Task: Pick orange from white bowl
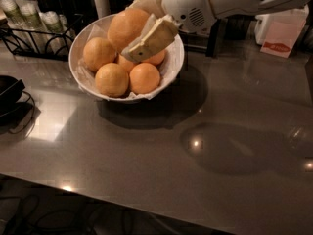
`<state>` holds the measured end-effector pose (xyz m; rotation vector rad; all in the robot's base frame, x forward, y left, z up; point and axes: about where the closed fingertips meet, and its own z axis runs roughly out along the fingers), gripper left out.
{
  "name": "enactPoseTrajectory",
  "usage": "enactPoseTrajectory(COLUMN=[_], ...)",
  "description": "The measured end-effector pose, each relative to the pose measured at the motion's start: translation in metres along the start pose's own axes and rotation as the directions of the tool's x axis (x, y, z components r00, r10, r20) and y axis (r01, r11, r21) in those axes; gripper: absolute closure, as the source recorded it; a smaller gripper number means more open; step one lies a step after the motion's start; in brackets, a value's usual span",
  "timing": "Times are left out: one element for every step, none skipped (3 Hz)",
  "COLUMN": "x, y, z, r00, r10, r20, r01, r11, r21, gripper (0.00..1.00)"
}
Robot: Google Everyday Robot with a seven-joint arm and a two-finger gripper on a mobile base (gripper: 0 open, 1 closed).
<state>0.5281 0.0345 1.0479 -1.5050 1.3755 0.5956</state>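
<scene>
Seemingly you are past the grasp: your gripper hangs over the back of the white bowl, with its jaws clamped on the orange, one finger in front of it and one behind. That orange sits higher than its neighbours but remains above the bowl, so what is left is carrying it clear of the rim. Inside the paper-lined bowl lie at least four smaller oranges, touching one another.
</scene>
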Motion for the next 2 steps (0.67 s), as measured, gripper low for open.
enactPoseTrajectory(x=[0.0230,0.0233], y=[-0.0022,-0.0022], z=[-0.0353,-0.0363], r00=[0.998,0.998], r10=[0.055,0.055], r20=[-0.034,-0.034], r01=[-0.053,-0.053], r11=[0.9973,0.9971], r21=[0.052,0.054], gripper=[1.00,1.00])
